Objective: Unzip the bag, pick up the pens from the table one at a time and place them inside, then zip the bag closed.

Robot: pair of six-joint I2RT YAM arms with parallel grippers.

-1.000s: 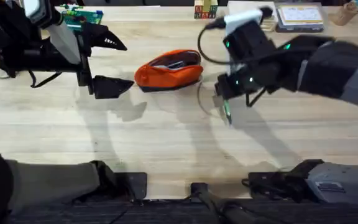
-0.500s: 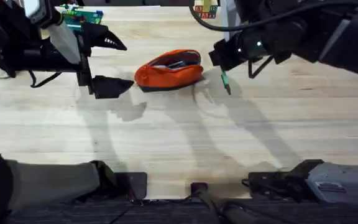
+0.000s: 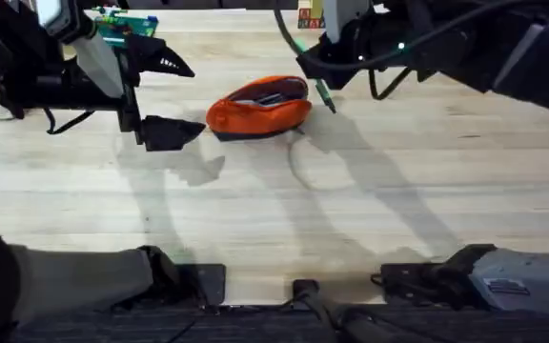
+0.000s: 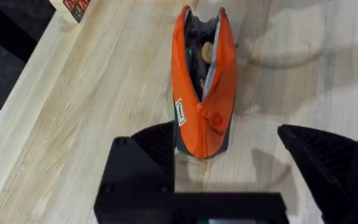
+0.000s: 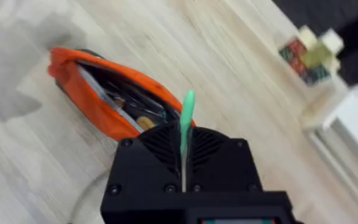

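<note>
Insert step: right gripper (image 5: 183, 163) clamped on pen (image 3: 324, 93) beside open bag (image 3: 258, 107); left gripper (image 4: 253, 149) apart. Next: tip pen into mouth.

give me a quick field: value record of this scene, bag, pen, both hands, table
bag: orange bag, unzipped, gaping open, lying on the table, items visible inside
pen: green pen held off the table, close beside the bag's right end
right hand: right hand shut on the pen, pen end sticking out toward the bag opening
left hand: left hand open, left of the bag, not touching it
pen in bag: not yet
</note>
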